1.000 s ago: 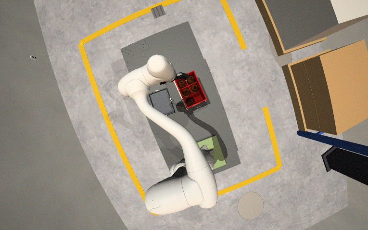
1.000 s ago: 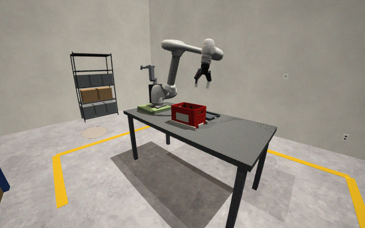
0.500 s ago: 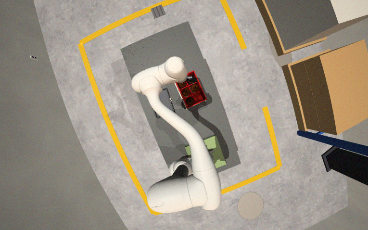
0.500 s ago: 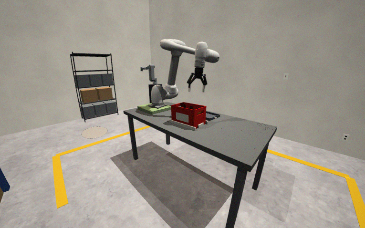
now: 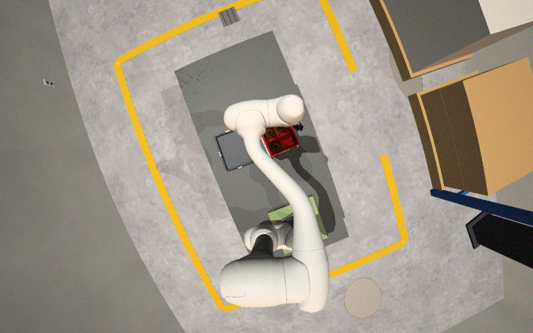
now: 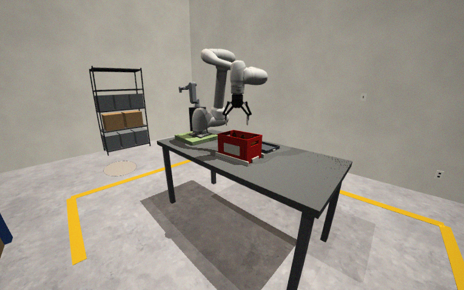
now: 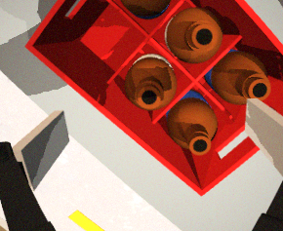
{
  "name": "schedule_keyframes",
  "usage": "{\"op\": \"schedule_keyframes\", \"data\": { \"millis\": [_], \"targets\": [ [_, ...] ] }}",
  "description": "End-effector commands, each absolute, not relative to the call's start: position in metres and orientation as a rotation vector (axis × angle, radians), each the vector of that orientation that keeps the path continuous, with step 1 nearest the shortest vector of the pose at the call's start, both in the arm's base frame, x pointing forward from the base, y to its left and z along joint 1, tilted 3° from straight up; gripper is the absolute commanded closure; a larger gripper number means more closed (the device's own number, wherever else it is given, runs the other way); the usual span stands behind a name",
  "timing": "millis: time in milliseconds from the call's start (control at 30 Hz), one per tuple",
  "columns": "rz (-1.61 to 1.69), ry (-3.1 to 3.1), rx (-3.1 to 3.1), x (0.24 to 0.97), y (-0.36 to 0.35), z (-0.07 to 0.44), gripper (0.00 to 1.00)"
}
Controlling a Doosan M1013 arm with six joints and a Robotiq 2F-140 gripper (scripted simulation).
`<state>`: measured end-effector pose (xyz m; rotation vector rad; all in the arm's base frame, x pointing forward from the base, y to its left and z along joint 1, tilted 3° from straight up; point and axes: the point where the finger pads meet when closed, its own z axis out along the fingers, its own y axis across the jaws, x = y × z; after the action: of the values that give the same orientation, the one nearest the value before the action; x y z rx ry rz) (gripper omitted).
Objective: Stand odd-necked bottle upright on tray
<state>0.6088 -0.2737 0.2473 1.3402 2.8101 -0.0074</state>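
The gripper (image 6: 236,121) (image 7: 154,121) is released, its two fingers spread wide with nothing between them, hanging fingers-down above the crate near the middle of the exterior view. In the wrist view one pale fingertip shows at lower left and the other at right.

Beneath it, the red crate (image 5: 284,148) (image 6: 233,154) (image 7: 115,119) stands upright on the table (image 5: 235,82) (image 6: 280,173), filling the upper right of the wrist view. Brown bottles stand in its compartments: one (image 7: 145,3) cut off by the top edge, one (image 7: 192,35) just below it, one (image 7: 150,82) near the middle, one (image 7: 238,77) at right and one (image 7: 192,123) nearest the crate's lower corner. Which neck is the odd one I cannot tell.

Beside the crate lies the dark tray (image 5: 235,151) (image 6: 272,150), left of it in the top view and partly hidden by the white arm (image 5: 276,173) (image 6: 220,86). Farther out, the arm's foot stands on a green base plate (image 5: 280,213) (image 6: 192,141).
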Motion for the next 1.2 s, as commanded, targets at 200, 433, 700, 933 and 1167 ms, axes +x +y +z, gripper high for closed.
{"op": "schedule_keyframes", "data": {
  "millis": [200, 433, 700, 933, 1167],
  "targets": [
    [0.006, 2.772, 1.380, 0.6043, -0.2796, 0.2459, 1.00],
    [0.006, 2.772, 1.380, 0.6043, -0.2796, 0.2459, 1.00],
    [0.006, 2.772, 1.380, 0.6043, -0.2796, 0.2459, 1.00],
    [0.006, 2.772, 1.380, 0.6043, -0.2796, 0.2459, 1.00],
    [0.006, 2.772, 1.380, 0.6043, -0.2796, 0.2459, 1.00]
  ]
}}
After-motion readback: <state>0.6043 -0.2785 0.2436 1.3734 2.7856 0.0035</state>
